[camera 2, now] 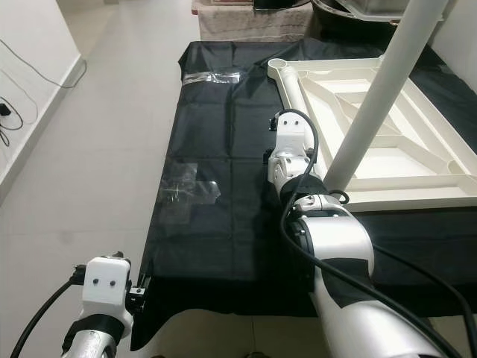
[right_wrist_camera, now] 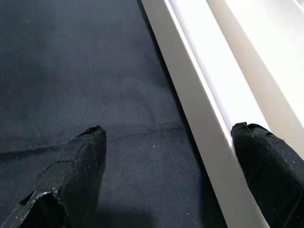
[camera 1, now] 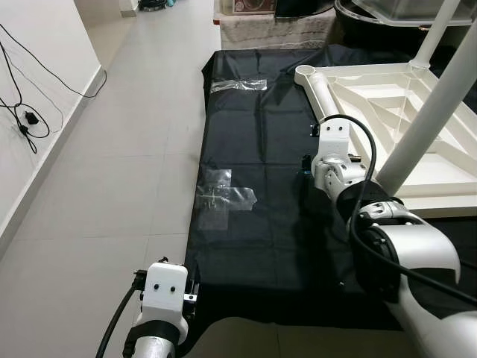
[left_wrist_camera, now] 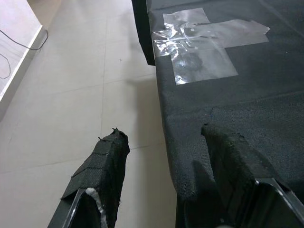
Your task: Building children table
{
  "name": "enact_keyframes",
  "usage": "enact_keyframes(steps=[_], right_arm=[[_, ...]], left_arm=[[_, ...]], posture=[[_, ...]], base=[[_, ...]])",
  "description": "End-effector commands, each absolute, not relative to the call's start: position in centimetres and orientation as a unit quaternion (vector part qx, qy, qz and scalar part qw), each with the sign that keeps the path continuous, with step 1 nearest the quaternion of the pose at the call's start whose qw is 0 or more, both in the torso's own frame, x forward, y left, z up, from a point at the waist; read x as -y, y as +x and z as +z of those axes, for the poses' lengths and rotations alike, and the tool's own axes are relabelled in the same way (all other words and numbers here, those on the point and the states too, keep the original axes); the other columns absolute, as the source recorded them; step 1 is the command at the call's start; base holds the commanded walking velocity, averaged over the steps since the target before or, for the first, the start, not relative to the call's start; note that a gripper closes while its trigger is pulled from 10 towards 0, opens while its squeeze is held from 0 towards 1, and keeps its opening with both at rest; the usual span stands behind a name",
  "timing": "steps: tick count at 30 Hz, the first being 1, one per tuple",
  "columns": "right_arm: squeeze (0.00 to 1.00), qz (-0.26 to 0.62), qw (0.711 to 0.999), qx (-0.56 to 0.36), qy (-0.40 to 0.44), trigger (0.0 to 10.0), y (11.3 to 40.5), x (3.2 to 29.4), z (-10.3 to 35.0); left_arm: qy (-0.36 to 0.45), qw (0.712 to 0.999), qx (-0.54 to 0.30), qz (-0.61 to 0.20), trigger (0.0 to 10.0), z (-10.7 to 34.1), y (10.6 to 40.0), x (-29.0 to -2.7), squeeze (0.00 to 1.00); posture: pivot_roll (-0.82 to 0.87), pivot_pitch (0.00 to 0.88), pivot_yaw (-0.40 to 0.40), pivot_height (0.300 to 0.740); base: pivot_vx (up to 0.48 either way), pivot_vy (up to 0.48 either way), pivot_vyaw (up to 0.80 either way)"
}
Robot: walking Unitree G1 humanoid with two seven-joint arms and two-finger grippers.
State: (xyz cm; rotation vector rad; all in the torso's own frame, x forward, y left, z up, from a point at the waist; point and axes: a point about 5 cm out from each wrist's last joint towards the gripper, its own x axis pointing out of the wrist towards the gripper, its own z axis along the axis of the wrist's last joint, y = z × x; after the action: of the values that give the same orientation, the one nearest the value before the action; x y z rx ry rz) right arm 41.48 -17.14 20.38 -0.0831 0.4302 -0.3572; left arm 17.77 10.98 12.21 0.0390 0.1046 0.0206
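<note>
The white children's table top lies upside down on a black cloth. Two white legs stand up from it, slanting across the view, and a white tube runs along its near-left side. My right gripper is open at the table's left rim, one finger over the cloth and the other over the white rim. Low at the cloth's near-left corner, my left gripper is open and holds nothing, one finger above the floor tiles and one above the cloth edge.
Crossed strips of clear tape are stuck on the cloth's left side, and another strip is stuck near its far end. Tiled floor stretches to the left, with black cables by the wall. A rug edge is beyond the cloth.
</note>
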Motion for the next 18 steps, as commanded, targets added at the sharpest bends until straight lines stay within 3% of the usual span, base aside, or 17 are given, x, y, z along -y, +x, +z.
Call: enact_keyframes(steps=[1,11,12,13,14,18], right_arm=[[0.0,-0.172,0.955,-0.238,-0.034,10.0,41.2,17.0,19.6],[0.0,-0.185,0.944,-0.27,-0.045,10.0,40.5,18.7,17.9],[0.0,-0.185,0.943,-0.273,-0.048,8.7,40.5,18.8,17.7],[0.0,-0.185,0.943,-0.273,-0.048,8.7,40.5,18.8,17.7],[0.0,-0.186,0.942,-0.274,-0.05,0.0,40.4,18.9,17.6],[0.0,-0.174,0.943,-0.277,-0.056,0.0,40.4,18.7,17.4]], left_arm=[[-0.034,0.998,-0.045,-0.025,10.0,13.3,17.2,-8.0,0.0],[-0.036,0.998,-0.042,-0.021,10.0,13.5,17.3,-8.0,0.0],[-0.036,0.998,-0.042,-0.021,10.0,13.5,17.3,-8.0,0.0],[-0.036,0.998,-0.042,-0.021,10.0,13.5,17.3,-8.0,0.0],[-0.037,0.998,-0.041,-0.021,10.0,13.5,17.2,-8.0,0.0],[-0.038,0.998,-0.042,-0.019,10.0,13.5,17.2,-8.0,0.0]], posture=[[-0.03,0.178,-0.022,0.74],[-0.04,0.185,-0.027,0.74],[-0.04,0.187,-0.025,0.74],[-0.04,0.187,-0.025,0.74],[-0.04,0.187,-0.025,0.74],[-0.04,0.189,-0.024,0.74]], base=[[0.0,0.0,0.0],[0.0,0.0,0.0],[0.0,0.0,0.0],[0.0,0.0,0.0],[0.0,0.0,0.0],[0.0,0.0,0.0]])
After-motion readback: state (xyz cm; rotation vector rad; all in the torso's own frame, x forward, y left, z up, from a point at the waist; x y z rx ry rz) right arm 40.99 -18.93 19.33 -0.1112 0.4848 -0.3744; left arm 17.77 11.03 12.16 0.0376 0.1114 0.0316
